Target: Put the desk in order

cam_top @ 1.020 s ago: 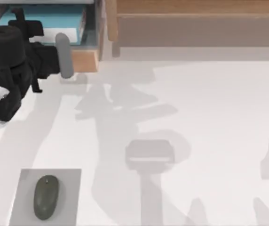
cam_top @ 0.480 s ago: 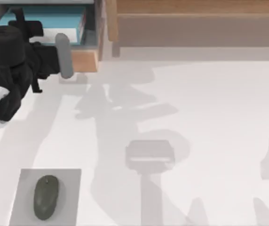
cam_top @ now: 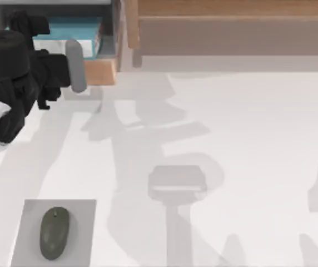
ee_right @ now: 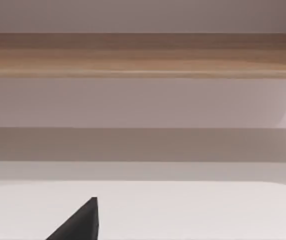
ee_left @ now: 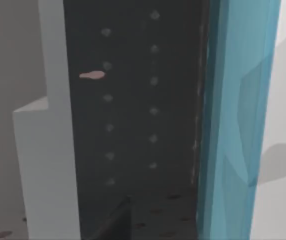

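The desk (cam_top: 248,139), a broad white worktop, spreads across nearly the whole top view, bare over its middle and right and crossed by soft grey shadows. Along its far edge runs a long light-brown wooden shelf unit (cam_top: 231,28), which the right wrist view faces as a wooden band (ee_right: 143,55) above pale panels. At the far left corner stands an open drawer (cam_top: 100,69) with a wooden front and a grey bar handle (cam_top: 75,65), and inside it lies a blue book (cam_top: 81,28) with a white strip just beside it. The left arm (cam_top: 9,72), black with a white lower link, reaches in from the left side toward that drawer, and its gripper (cam_top: 64,69) sits right at the handle; whether it grasps the bar or only rests beside it I cannot tell, nor how wide its fingers stand. The left wrist view looks closely at a dark dotted surface (ee_left: 133,100) between a white edge and a blue one. At the near left of the worktop lies a small grey mouse pad (cam_top: 84,222), and on it rests a dark olive mouse (cam_top: 54,232). A dark fingertip (ee_right: 80,222) of the right gripper pokes into the right wrist view, its state unclear.
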